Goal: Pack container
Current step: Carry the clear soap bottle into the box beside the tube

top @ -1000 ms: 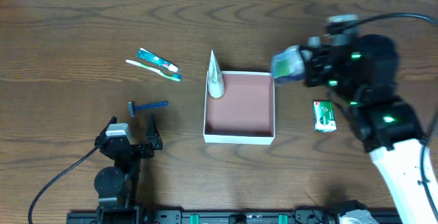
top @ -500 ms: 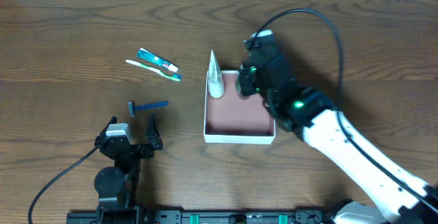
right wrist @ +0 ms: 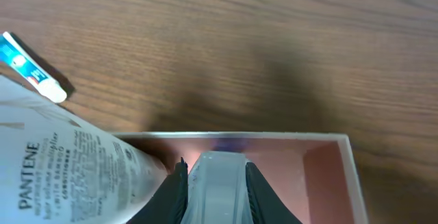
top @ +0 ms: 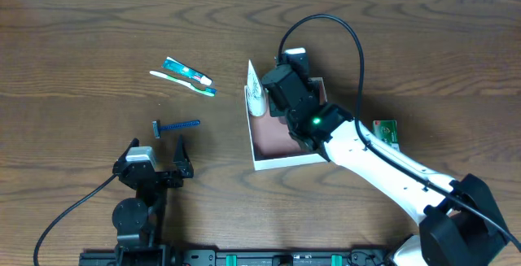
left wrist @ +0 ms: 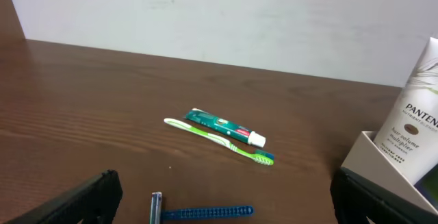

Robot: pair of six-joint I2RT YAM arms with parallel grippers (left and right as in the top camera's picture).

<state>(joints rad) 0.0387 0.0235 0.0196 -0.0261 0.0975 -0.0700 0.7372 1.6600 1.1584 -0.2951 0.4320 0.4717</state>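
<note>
Mid-table and slightly askew, the container (top: 285,161) lies directly beneath the right gripper (right wrist: 215,169). Its fingers are clamped on a pale item (right wrist: 217,196) just inside the far wall. A Pantene tube (top: 256,93) leans in the far-left corner, and the floor beside it looks bare. The left gripper (top: 156,155), jaws wide apart, rests well off.

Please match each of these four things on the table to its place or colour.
Things:
1. razor
2. tube
3. toothpaste
4. packet

Places and colours:
a. standing in a corner of the container
b. lying right beside the toothbrush
c. blue, lying by itself on the table
d. green, on the table outside the container

Pairs: 1-c, 2-a, 3-b, 4-d
</note>
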